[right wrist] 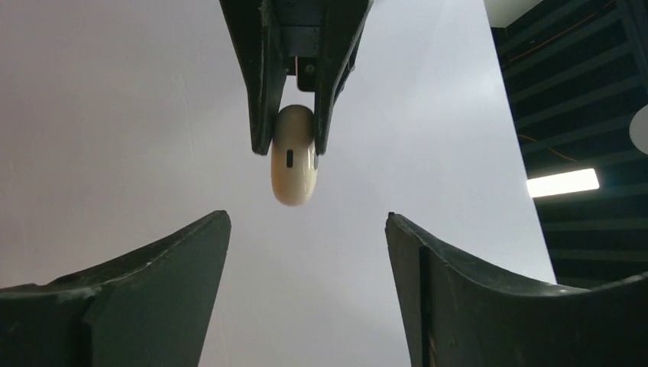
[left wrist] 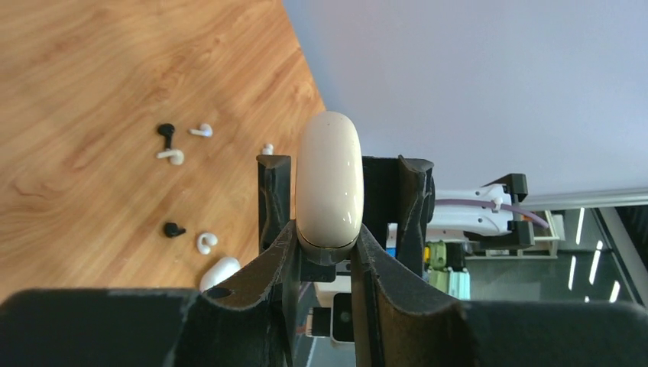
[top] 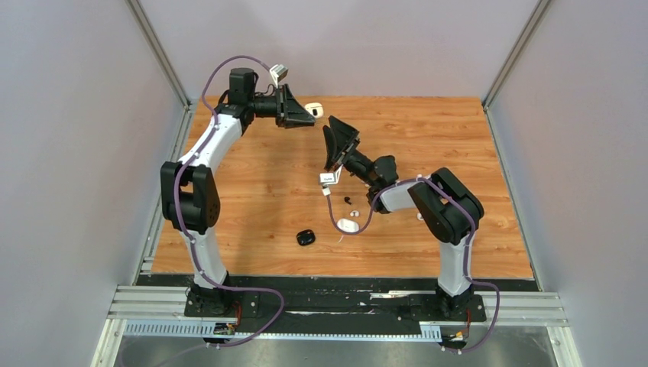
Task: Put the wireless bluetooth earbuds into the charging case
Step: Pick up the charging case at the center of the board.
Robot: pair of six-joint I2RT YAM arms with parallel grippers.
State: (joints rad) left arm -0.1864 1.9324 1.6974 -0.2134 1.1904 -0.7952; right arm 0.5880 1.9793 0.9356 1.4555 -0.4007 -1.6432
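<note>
My left gripper (left wrist: 328,246) is clamped on the lower end of the cream charging case (left wrist: 328,176). It pinches across the case's thin dimension, and most of the shell stands free beyond the fingers. The case hangs in the air above the far part of the table (top: 252,176). My right gripper (right wrist: 306,223) is spread wide and holds nothing. In the top view it sits at about five o'clock of the case, with its jaws facing it.

I judge the case light, hard and glossy. It is rounded all over, so it could squirt out of a loose pinch, and the broad faces are the safest hold.

In the left wrist view, the wireless bluetooth earbuds (left wrist: 172,157) lie loose on the wood at about nine o'clock of the case, some white and some black. They look tiny, stiff and ready to roll, so I would nip each one across its body or short stem.
</note>
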